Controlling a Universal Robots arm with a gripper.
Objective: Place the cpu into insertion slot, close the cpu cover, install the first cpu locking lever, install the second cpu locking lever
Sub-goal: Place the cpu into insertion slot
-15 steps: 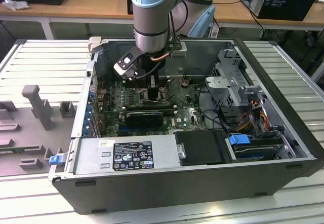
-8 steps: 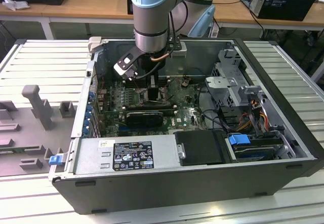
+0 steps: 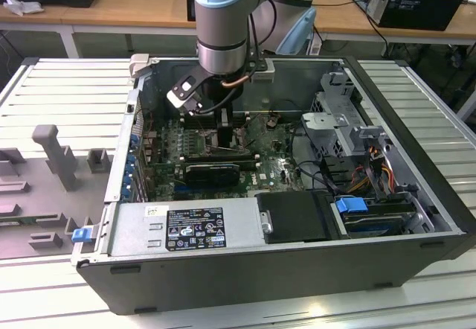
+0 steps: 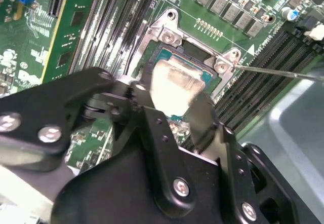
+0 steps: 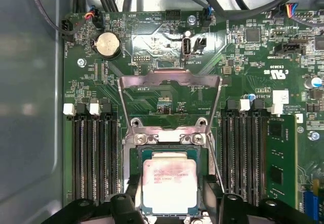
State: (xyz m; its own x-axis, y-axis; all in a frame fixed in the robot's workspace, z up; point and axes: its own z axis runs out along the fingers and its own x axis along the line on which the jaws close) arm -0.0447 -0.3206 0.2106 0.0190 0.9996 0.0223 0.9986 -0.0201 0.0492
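Observation:
The cpu is a pale silver square chip and sits between my two black fingers. My gripper is open around its two opposite edges. The chip is level and right over the insertion slot, inside the slot's dark rim; I cannot tell whether it rests in it. In the second wrist view the cpu covers most of the insertion slot. The cpu cover is swung open and stands raised over the board beyond the slot. In the exterior view my gripper reaches down onto the motherboard.
Long black memory slots flank the socket on both sides. Thin lever rods stand along the open cover's sides. A black card, drive cages and cables crowd the open computer case.

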